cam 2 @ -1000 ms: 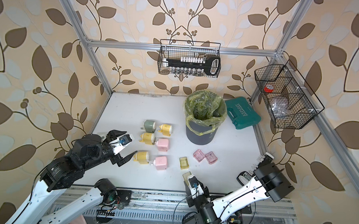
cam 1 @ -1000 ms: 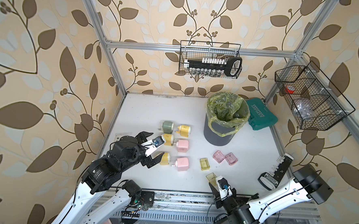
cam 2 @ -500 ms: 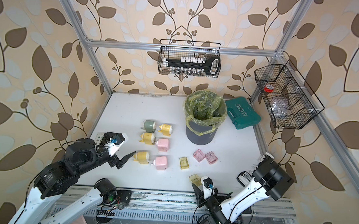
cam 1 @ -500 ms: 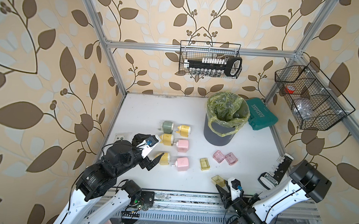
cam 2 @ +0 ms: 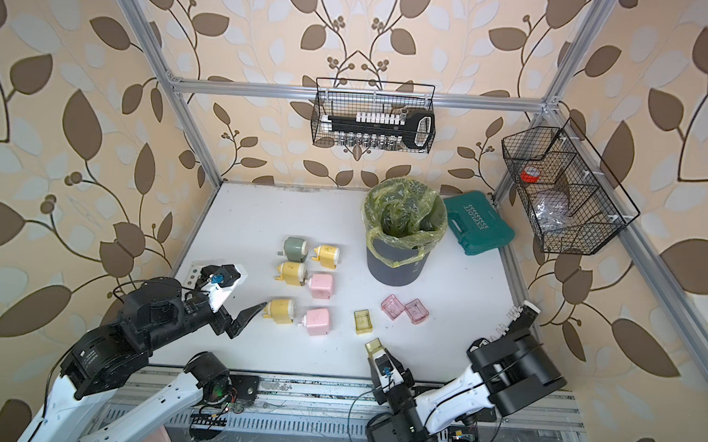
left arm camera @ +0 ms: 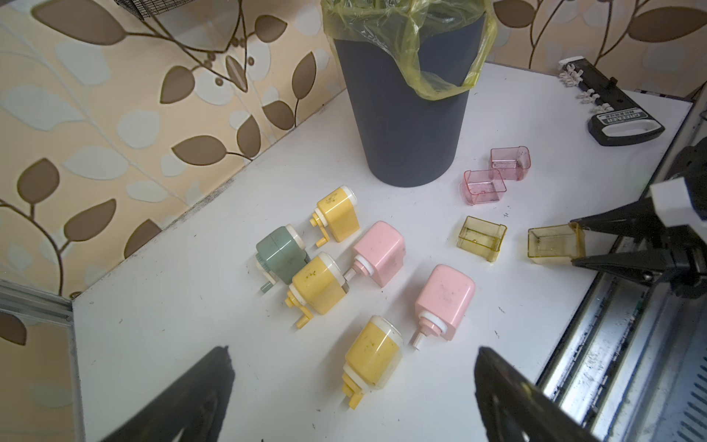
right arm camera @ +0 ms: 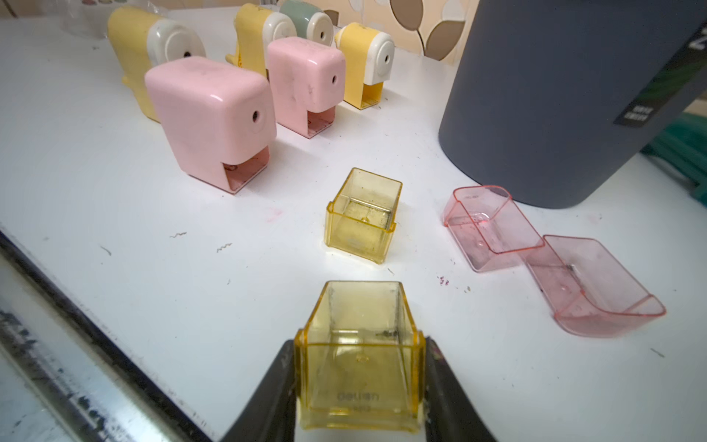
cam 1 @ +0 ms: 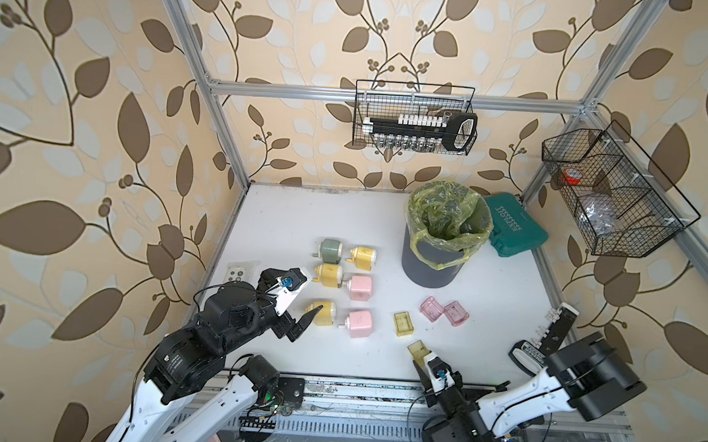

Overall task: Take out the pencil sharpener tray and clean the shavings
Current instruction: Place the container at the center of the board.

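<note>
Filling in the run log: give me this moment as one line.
right jaws: shut on yellow tray | left jaws: open, by front yellow sharpener

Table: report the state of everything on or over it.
left fingers: open, empty.
right fingers: shut on held yellow tray.
held yellow tray: upright, nearly empty.
loose yellow tray: upright on table.
pink trays: out, lying on table.
pink sharpeners: tray slots empty.
bin: upright, bag-lined.

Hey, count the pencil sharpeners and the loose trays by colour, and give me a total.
Yellow sharpeners: 3
Pink sharpeners: 2
Green sharpener: 1
Pink trays: 2
Yellow trays: 2, one held in the right gripper
Total: 10
</note>
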You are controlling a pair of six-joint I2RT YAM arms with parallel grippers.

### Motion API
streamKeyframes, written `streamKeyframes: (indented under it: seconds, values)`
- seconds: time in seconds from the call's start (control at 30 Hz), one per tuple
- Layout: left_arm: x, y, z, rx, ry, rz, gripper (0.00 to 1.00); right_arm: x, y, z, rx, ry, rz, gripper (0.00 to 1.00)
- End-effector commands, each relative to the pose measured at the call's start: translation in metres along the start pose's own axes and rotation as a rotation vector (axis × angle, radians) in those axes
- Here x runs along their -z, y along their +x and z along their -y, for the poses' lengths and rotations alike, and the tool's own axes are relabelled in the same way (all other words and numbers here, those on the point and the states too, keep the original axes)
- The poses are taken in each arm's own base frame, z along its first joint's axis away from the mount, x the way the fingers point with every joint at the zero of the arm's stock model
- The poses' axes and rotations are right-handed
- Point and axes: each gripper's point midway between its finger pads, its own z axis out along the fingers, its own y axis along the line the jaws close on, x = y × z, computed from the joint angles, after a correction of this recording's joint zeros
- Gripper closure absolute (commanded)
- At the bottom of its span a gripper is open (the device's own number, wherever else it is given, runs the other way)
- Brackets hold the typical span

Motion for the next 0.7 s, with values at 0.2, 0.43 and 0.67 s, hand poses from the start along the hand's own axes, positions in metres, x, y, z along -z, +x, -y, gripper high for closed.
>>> streamKeyframes:
  seconds: [0.2, 0.43, 0.67]
  values:
    - [0.011, -0.003, -0.007, -0.013, -0.043, 0.018, 0.01, 0.032, -0.011, -0.048, 0.119, -0.059, 0.266, 1.0]
    - [0.005, -0.008, -0.016, 0.008, -0.085, 0.014, 0.01, 0.032, -0.01, -0.035, 0.032, -0.056, 0.245, 1.0]
    - [-0.002, 0.001, -0.009, 0.038, -0.045, -0.04, 0.01, 0.027, -0.002, -0.013, -0.099, -0.054, 0.21, 1.0]
